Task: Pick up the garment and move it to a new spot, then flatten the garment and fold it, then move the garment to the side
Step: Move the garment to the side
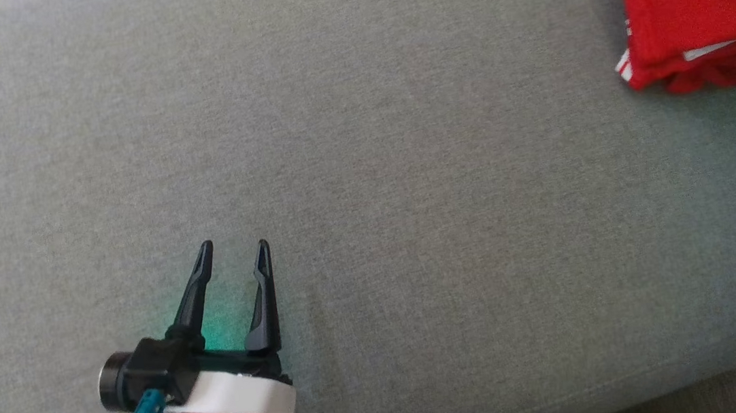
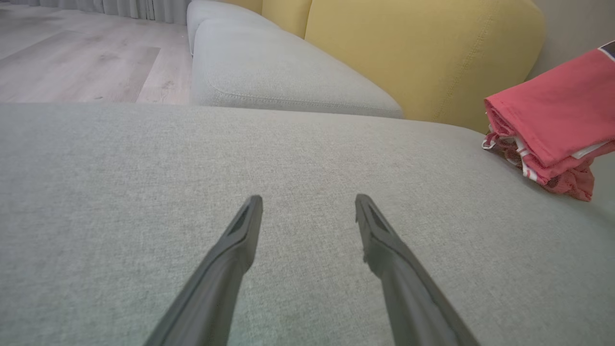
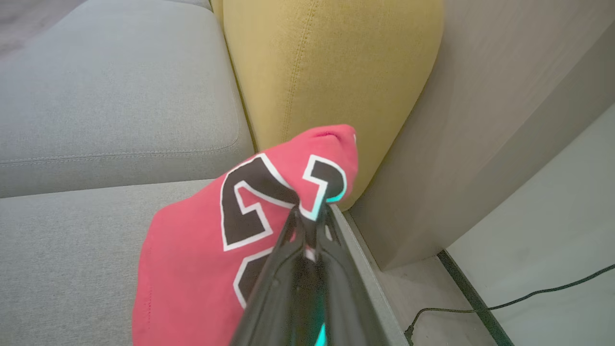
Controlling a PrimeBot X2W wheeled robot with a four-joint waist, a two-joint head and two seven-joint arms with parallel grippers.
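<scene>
My right gripper [image 3: 310, 214], fully closed, pinches the folded garment [image 3: 192, 259] at its tips to shift it aside; my left gripper [image 1: 234, 251] gapes empty, well apart.

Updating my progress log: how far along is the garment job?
Looks done: the red garment lies folded in stacked layers at the right end of the grey seat, beside the yellow cushion. In hand: the right claw is shut on its fabric; the left claw hangs open over the seat. Left: releasing it, if this is its final spot.
</scene>
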